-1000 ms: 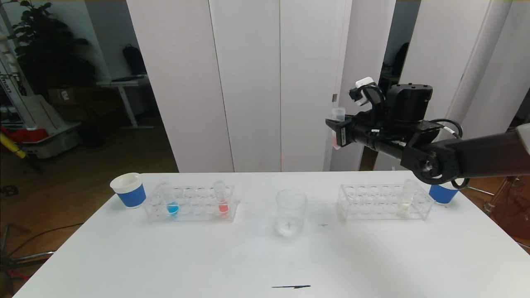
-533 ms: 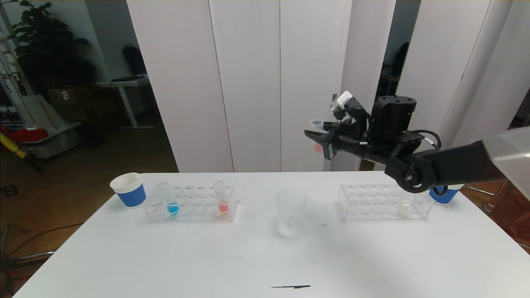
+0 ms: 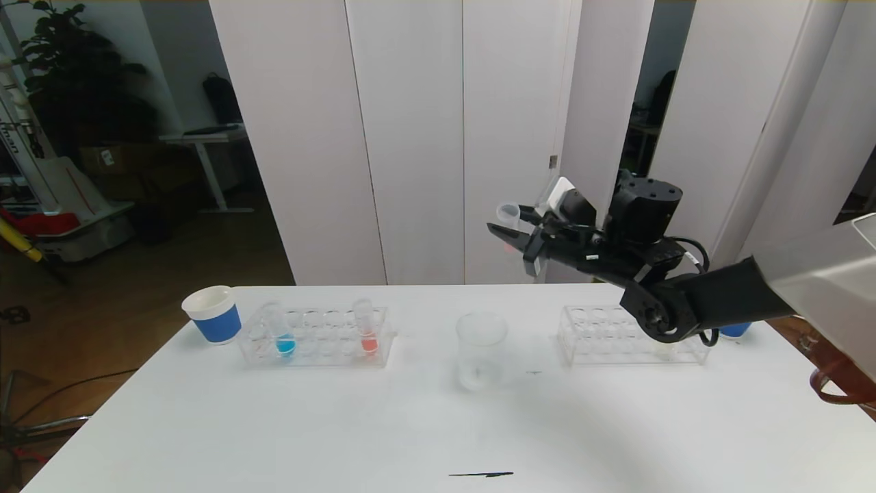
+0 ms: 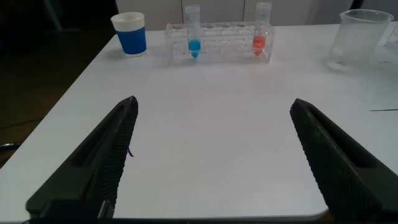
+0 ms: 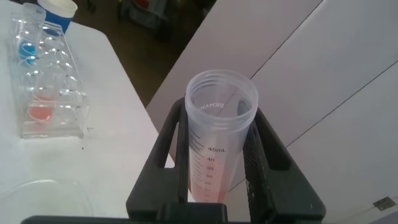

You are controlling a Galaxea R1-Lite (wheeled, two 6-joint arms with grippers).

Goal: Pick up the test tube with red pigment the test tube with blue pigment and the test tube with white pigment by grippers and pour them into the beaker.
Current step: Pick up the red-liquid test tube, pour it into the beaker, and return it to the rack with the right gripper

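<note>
On the left, the blue tube (image 3: pixel 283 332) and an orange-red one (image 3: pixel 367 329) stand in their rack (image 3: pixel 315 337), untouched; the left gripper (image 4: pixel 211 162) hangs low over the table's near edge, jaws wide and empty. The beaker (image 3: pixel 481 350) waits at the middle. In the last second the right gripper (image 3: pixel 510 233) has swung leftward and begun tilting, clamped on a tube with pinkish-red pigment (image 5: pixel 217 146). It now rides above and slightly right of the beaker, so pouring looks close.
</note>
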